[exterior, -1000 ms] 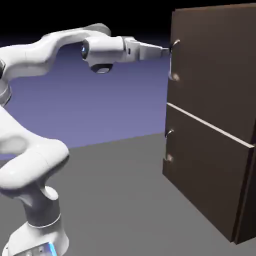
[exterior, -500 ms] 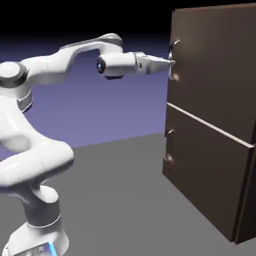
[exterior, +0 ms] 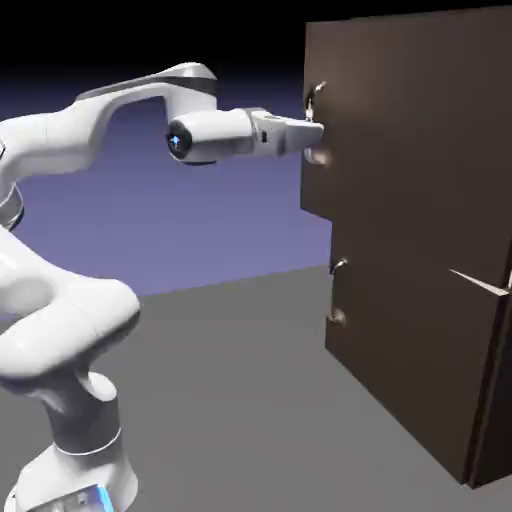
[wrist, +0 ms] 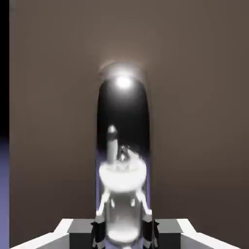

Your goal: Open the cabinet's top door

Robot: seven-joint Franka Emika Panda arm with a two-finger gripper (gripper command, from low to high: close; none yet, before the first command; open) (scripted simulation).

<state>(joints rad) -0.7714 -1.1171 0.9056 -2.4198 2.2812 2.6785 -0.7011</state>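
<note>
The tall dark brown cabinet (exterior: 420,360) fills the exterior view's right side. Its top door (exterior: 400,130) stands slightly ajar, with its handle edge swung out to the left past the panel below. My gripper (exterior: 316,132) reaches in level from the left and is shut on the top door's vertical silver bar handle (exterior: 317,95). In the hand view the shiny handle (wrist: 121,121) runs straight up the middle against the brown door panel (wrist: 194,97). My gripper (wrist: 124,232) clamps the handle's lower part, with a dark finger (wrist: 99,228) tight against each side.
The lower door (exterior: 400,340) stays flush, with its shorter silver handle (exterior: 337,290) at its left edge. Grey table surface (exterior: 230,400) lies between the robot base (exterior: 80,470) and the cabinet.
My gripper has gone from open to shut on the top door's handle. It has drawn back to the exterior view's left, and the top door has swung out with it.
</note>
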